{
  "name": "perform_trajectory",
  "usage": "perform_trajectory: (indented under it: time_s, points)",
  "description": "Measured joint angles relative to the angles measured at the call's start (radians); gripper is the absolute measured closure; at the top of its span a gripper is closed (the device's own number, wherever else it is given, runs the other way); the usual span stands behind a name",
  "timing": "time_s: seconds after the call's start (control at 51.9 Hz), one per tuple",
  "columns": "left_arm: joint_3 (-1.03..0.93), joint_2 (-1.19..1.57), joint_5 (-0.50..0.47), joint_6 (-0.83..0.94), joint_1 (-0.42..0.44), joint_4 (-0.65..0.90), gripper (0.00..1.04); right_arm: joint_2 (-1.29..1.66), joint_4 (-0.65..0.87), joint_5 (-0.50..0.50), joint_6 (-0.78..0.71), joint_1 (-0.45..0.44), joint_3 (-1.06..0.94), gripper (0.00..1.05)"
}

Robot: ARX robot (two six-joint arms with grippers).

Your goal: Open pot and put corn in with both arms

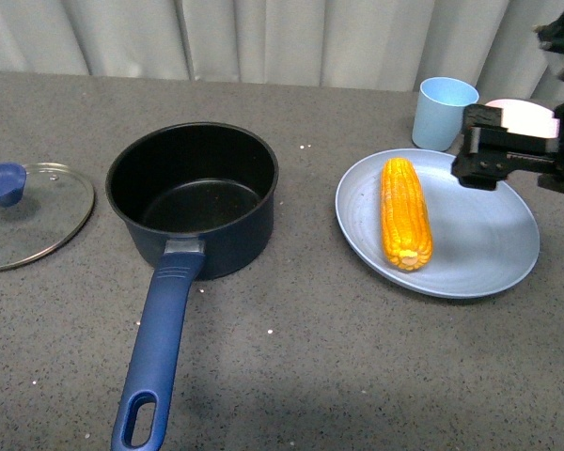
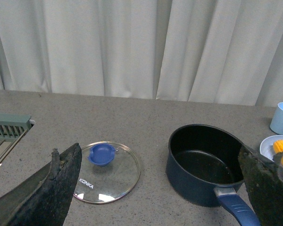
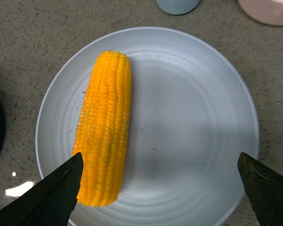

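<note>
Over the round pale-blue plate (image 1: 489,246), the black parallel-jaw right gripper (image 3: 159,190) hovers with its 2 jaws spread wide and nothing held. The whole yellow-orange corn cob (image 1: 406,214) lies lengthwise on that plate, close to 1 finger rather than centred in the gap.

That offset is the main hazard, I judge. A descent from this spot could land 1 fingertip on the cob, or a closing jaw could shove it. A round, bumpy-kernelled cylinder on a smooth, faintly ringed dish will likely roll or skid instead of seating. The light-looking plate may itself slide on the grey speckled countertop (image 1: 357,357). A pale-blue tumbler (image 1: 444,111) stands just beyond the plate and could be clipped.

Further left, the dark navy saucepan (image 1: 244,240) sits uncovered, matte black inside. Its long moulded blue handle (image 1: 164,319) points toward the robot, a snag for a crossing arm. Its glass lid with blue knob (image 1: 47,221) lies flat, apart from the pot. The left gripper (image 2: 162,188) also has its jaws far apart, empty.
</note>
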Motion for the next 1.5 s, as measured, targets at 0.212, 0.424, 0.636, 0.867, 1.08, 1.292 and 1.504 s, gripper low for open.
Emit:
perform_trajectory:
  time_s: [0.212, 0.424, 0.636, 0.867, 1.08, 1.292, 1.504]
  points:
    - [0.0, 0.0, 0.0, 0.0, 0.0, 0.0, 0.06, 0.124, -0.098, 0.004, 0.072, 0.048, 0.133, 0.09]
    - [0.0, 0.0, 0.0, 0.0, 0.0, 0.0, 0.06, 0.221, -0.212, -0.02, 0.088, 0.075, 0.25, 0.09]
    - [0.0, 0.0, 0.0, 0.0, 0.0, 0.0, 0.06, 0.269, -0.298, -0.016, 0.091, 0.085, 0.319, 0.09]
    - [0.0, 0.0, 0.0, 0.0, 0.0, 0.0, 0.06, 0.289, -0.327, -0.016, 0.088, 0.087, 0.342, 0.28]
    - [0.0, 0.0, 0.0, 0.0, 0.0, 0.0, 0.06, 0.3, -0.346, -0.028, 0.084, 0.088, 0.352, 0.68]
    - [0.0, 0.0, 0.0, 0.0, 0.0, 0.0, 0.06, 0.291, -0.348, -0.058, 0.084, 0.089, 0.344, 0.88]
    - [0.0, 0.0, 0.0, 0.0, 0.0, 0.0, 0.06, 0.178, -0.285, -0.155, 0.107, 0.094, 0.259, 0.95]
